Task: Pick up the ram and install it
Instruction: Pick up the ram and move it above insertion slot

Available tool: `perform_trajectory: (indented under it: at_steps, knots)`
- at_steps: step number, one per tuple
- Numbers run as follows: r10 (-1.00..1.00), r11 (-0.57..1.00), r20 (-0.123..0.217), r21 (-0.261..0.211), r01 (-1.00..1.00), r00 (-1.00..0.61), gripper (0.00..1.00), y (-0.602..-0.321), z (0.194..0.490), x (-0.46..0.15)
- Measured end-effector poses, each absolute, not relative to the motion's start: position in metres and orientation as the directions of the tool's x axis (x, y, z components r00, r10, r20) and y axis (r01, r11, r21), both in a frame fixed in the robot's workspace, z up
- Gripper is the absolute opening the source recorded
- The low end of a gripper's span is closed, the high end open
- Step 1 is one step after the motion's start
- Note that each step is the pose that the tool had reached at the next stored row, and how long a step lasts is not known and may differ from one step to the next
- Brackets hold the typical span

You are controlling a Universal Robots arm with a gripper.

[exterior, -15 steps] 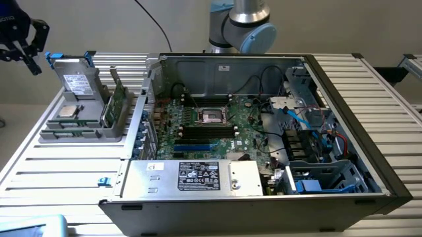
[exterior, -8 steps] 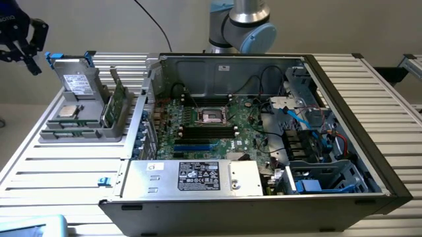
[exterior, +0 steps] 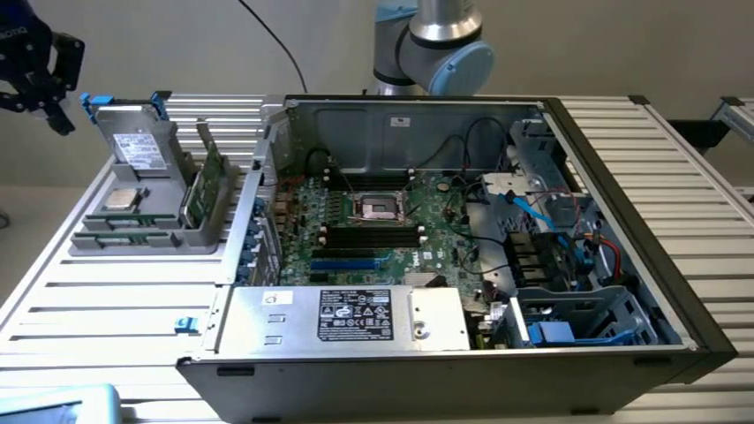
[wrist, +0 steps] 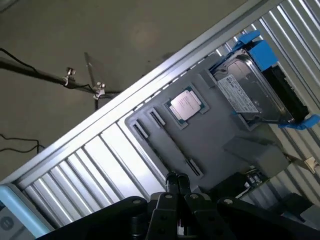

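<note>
The ram [exterior: 207,184] is a narrow green board standing on edge in the grey holder [exterior: 141,240], across the front in the exterior view. My gripper [exterior: 45,110] hangs at the exterior view's far left, above and outside the holder, well away from the ram. In the wrist view its fingertips [wrist: 176,184] are pressed together with nothing between them, over the holder [wrist: 210,145]. The motherboard's black slots [exterior: 373,235] lie inside the open case, below the processor socket [exterior: 380,208].
The holder also carries a grey drive with blue rails [exterior: 139,141] [wrist: 247,92] and a square silver processor chip [exterior: 122,198] [wrist: 186,105]. The open case [exterior: 613,159] holds cables, a power supply [exterior: 353,316] and drive cages. Everything stands on a slatted metal table [exterior: 106,309].
</note>
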State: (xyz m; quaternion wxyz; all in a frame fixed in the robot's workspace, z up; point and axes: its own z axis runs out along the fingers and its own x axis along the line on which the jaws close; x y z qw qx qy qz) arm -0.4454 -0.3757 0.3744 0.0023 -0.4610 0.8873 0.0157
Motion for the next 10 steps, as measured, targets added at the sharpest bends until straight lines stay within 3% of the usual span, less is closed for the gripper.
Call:
perform_trajectory:
  at_steps: [10]
  knots:
    - [-0.905,0.425,-0.028,0.01,-0.905,-0.425,0.11,-0.3757,0.3741,-0.4455]
